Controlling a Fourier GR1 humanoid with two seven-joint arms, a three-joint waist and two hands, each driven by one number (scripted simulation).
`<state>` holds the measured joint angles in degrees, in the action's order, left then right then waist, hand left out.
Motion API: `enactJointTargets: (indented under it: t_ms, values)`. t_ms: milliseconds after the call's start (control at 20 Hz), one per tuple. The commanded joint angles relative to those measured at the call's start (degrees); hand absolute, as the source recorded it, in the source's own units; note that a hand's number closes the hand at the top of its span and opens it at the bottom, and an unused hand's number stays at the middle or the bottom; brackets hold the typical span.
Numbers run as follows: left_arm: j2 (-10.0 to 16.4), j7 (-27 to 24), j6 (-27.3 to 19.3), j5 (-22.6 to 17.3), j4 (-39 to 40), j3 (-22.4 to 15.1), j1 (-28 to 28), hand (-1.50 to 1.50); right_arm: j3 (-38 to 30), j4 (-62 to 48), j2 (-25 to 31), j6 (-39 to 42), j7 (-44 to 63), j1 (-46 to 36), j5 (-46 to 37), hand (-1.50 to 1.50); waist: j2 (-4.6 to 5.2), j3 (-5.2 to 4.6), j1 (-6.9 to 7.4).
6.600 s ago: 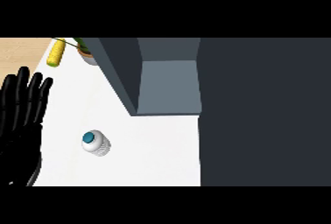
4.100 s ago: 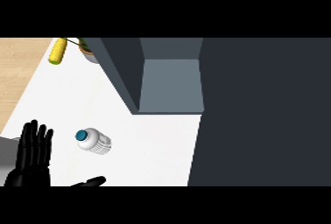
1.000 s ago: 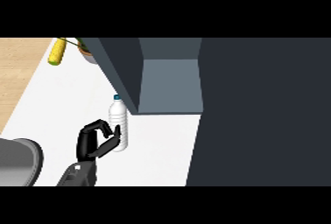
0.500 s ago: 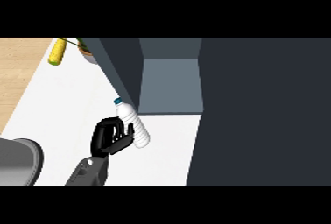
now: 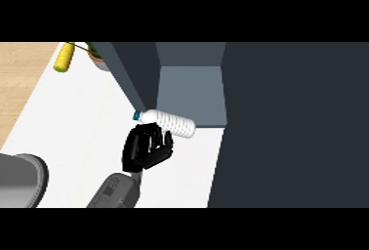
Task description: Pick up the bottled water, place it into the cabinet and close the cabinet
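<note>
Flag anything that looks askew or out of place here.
The bottled water held by the left hand lies tipped almost sideways at the open cabinet front, blue cap pointing left toward its side panel. Nothing looks spilled or damaged.

Left hand (image 5: 148,149) hides part of bottled water (image 5: 170,123); grey round object (image 5: 18,180) cropped.

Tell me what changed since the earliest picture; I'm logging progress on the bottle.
The left hand, earlier open at the left edge, has curled round the bottled water and carried it from the counter up to the open front of the cabinet, cap now tipped leftward. The cabinet stays open; the yellow item and potted plant have not moved.
</note>
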<state>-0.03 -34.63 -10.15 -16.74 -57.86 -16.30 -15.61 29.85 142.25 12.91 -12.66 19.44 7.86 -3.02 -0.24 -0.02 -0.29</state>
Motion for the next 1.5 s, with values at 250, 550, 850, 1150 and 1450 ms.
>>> enactJointTargets:
  t_ms: [250, 550, 850, 1150, 1450]
  values:
    - [0.0, 9.1, -15.5, -4.0, -6.5, -7.9, -11.7, 1.5, 3.9, 3.0, 0.0, -0.9, -1.6, 3.0, -4.9, -1.5, 0.1, 0.01, -0.65]
    - [0.0, 10.2, -18.7, -7.3, 3.8, -7.1, -20.4, 1.5, -0.5, 10.8, 4.6, 1.1, -1.3, 9.2, 1.5, -1.5, 0.29, 0.02, -1.6]
    - [0.0, 11.2, -21.8, -12.9, 8.0, -6.2, -26.7, 1.5, -2.2, 7.1, 4.2, 1.7, -2.3, 6.4, 1.5, -1.5, 0.42, 0.0, -1.29]
    - [0.0, 7.3, -23.8, -16.6, 17.2, -6.3, -29.8, 1.5, -2.1, 6.1, 4.2, 2.5, -6.9, 11.4, 3.6, -1.5, 0.43, 0.02, -1.55]
    - [0.0, 4.2, -25.6, -17.8, 27.9, -5.1, -36.0, 1.5, -3.8, 5.0, 3.7, 3.7, -7.7, 9.1, 4.8, -1.5, 0.8, -0.01, -2.42]
